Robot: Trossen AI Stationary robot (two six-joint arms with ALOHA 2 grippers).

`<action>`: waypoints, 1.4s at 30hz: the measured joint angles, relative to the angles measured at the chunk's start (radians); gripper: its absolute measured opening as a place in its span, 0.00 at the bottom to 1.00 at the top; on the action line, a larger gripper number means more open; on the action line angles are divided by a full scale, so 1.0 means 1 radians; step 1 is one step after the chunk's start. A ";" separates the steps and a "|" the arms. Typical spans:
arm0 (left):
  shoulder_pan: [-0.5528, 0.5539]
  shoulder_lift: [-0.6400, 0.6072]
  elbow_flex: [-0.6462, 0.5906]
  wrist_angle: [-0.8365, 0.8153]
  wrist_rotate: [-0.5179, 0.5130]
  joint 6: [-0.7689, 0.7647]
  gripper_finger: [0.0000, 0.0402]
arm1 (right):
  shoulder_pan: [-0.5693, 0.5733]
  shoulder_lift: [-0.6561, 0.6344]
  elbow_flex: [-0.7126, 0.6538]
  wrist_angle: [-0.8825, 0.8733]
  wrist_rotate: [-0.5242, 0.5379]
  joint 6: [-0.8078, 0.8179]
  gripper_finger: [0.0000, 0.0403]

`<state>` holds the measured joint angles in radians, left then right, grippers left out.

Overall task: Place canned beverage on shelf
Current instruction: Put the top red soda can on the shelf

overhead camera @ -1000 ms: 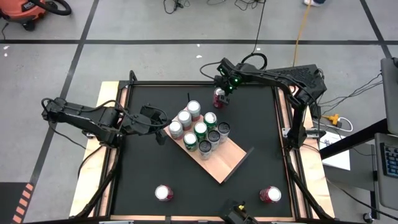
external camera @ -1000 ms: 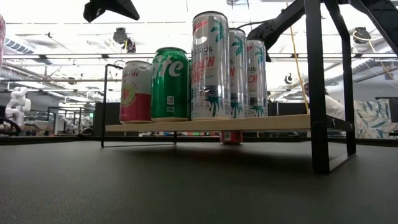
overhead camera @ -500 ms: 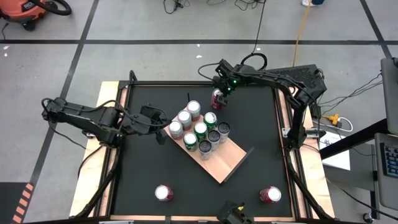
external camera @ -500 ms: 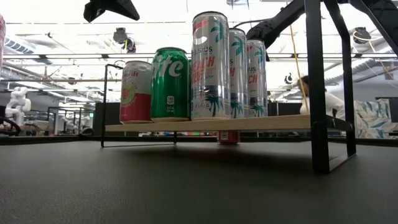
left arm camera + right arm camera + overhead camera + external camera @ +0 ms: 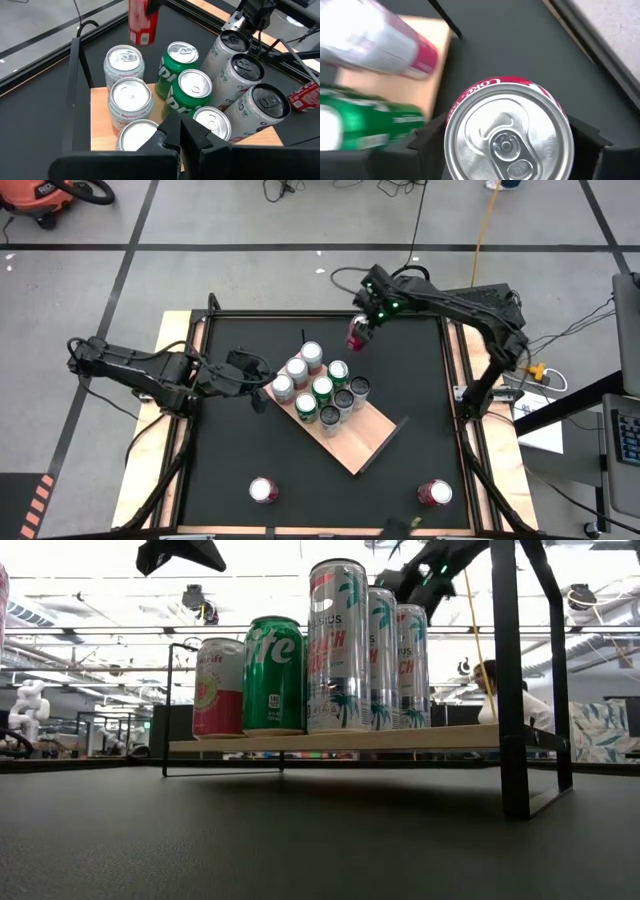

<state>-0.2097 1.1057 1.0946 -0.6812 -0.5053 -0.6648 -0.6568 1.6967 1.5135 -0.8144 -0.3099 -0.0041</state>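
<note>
A red cola can hangs above the table's far side, just beyond the shelf, with my right gripper shut on it. The left wrist view shows this can in the air behind the shelf's cans. The shelf, a tan board on black rods, lies slantwise mid-table. Several upright cans stand on its far-left half. My left gripper is shut on nothing, close to the shelf's left end; its fingers point at those cans. My right gripper pinches the red can's upper side wall, just below the rim, between its two fingers. The fingers slant down from above and from the far right. The can stands roughly upright in the hold, its lid up, lifted clear of the table.
A red can stands near the table's front edge at the left, and a red one at the front right. The shelf's near-right half is bare board. A person shows in the room beyond the table.
My right gripper has risen with the red can and rolled at the wrist. The can, which stood on the table beyond the shelf, is now lifted clear; its base no longer shows under the board in the low view.
</note>
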 joint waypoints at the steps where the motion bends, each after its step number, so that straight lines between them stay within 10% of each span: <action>1: 0.000 0.000 0.000 0.005 0.000 0.012 0.00 | 0.004 -0.029 0.000 -0.007 0.000 0.035 0.68; 8: 0.000 -0.004 0.000 0.143 0.013 0.282 0.07 | 0.054 -0.251 0.000 -0.034 -0.002 0.310 0.68; 19: 0.000 -0.008 0.066 0.302 -0.018 0.467 0.50 | 0.313 -0.486 0.000 -0.021 0.100 0.688 0.68; 29: -0.029 0.000 0.074 0.607 0.004 0.726 0.73 | 0.603 -0.504 0.000 0.252 0.279 0.863 0.68; 42: -0.055 0.120 0.075 0.834 0.036 0.774 0.79 | 0.720 -0.435 0.002 0.432 0.389 0.987 0.68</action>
<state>-0.2646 1.2262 1.1696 0.1524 -0.4694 0.1090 0.0628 1.2619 1.5150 -0.3821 0.0786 0.9826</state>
